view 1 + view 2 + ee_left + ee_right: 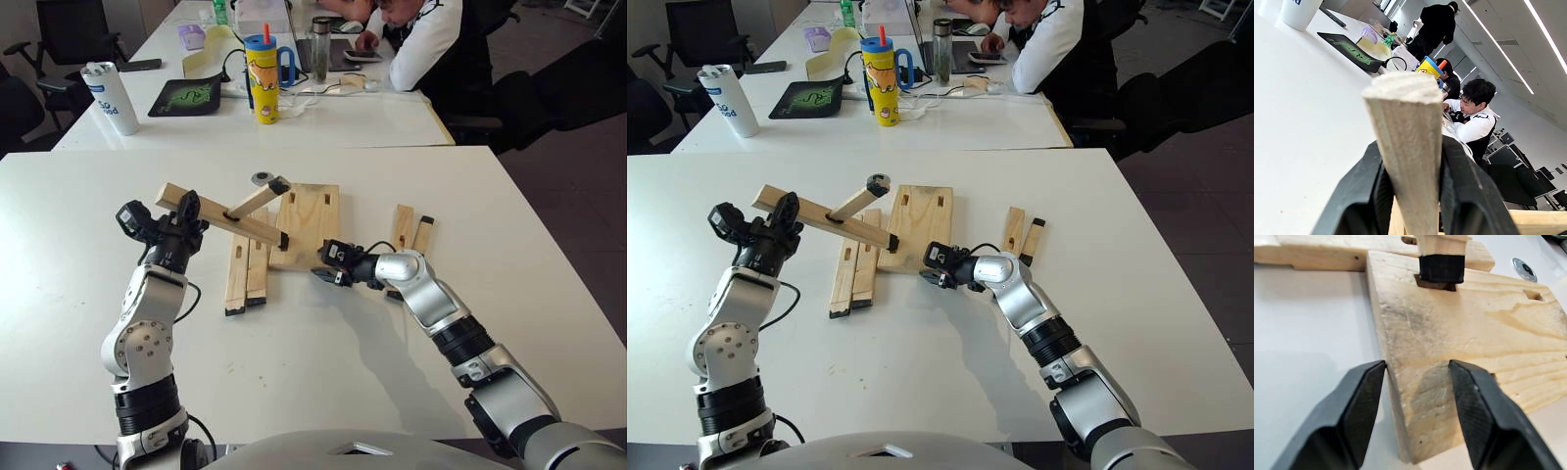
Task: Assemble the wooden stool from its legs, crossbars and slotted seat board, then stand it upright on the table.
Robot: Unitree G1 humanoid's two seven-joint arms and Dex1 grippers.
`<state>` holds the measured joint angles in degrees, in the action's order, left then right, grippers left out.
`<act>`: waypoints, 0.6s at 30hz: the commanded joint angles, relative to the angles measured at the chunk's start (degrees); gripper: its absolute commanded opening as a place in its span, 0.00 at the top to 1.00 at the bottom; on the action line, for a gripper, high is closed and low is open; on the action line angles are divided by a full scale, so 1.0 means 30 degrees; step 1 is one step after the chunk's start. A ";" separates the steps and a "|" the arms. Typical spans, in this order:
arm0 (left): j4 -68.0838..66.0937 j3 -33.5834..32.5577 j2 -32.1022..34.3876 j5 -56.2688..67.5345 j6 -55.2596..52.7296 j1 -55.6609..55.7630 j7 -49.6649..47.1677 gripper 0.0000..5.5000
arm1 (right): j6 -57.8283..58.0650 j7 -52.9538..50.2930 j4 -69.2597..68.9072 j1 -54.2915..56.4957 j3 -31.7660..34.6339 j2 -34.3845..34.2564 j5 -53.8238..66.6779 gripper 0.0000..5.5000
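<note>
My left gripper (188, 215) is shut on the outer end of a wooden leg (230, 221), seen close up between its fingers (1369, 191). The leg slants across the table, and its black-tipped end rests at a slot in the flat slotted seat board (312, 217). A crossbar (257, 199) sticks up from the leg's middle. My right gripper (326, 275) is open at the board's near edge, its fingers (1476, 411) standing either side of the board's corner (1420, 421).
Two wooden pieces (247, 274) lie flat left of the board and two more (411, 230) to its right. A small metal disc (261, 177) lies behind the board. The table behind holds a white cup (111, 96) and a yellow bottle (261, 78).
</note>
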<state>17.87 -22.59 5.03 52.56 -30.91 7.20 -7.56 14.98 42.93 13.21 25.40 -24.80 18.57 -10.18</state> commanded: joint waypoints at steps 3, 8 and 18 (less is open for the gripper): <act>-0.0572 0.0005 0.0772 0.0132 -0.1007 0.0041 0.0044 0.81 | 0.0950 -0.0093 0.0773 -0.0928 0.0045 0.0337 -0.0213 0.56; -0.0748 -0.0163 0.0906 0.0338 -0.1037 0.0110 0.0299 0.81 | 0.0995 -0.0132 0.0699 -0.1068 0.0084 0.0311 -0.0209 0.56; -0.0638 0.2543 0.2277 -0.3833 -0.1096 0.0338 -0.0182 0.81 | 0.1128 -0.0143 0.0355 -0.1271 0.0028 0.0305 -0.0295 0.56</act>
<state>17.14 -17.39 9.62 47.69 -31.86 9.61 -5.52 15.06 42.32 12.36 24.18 -24.08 18.35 -10.18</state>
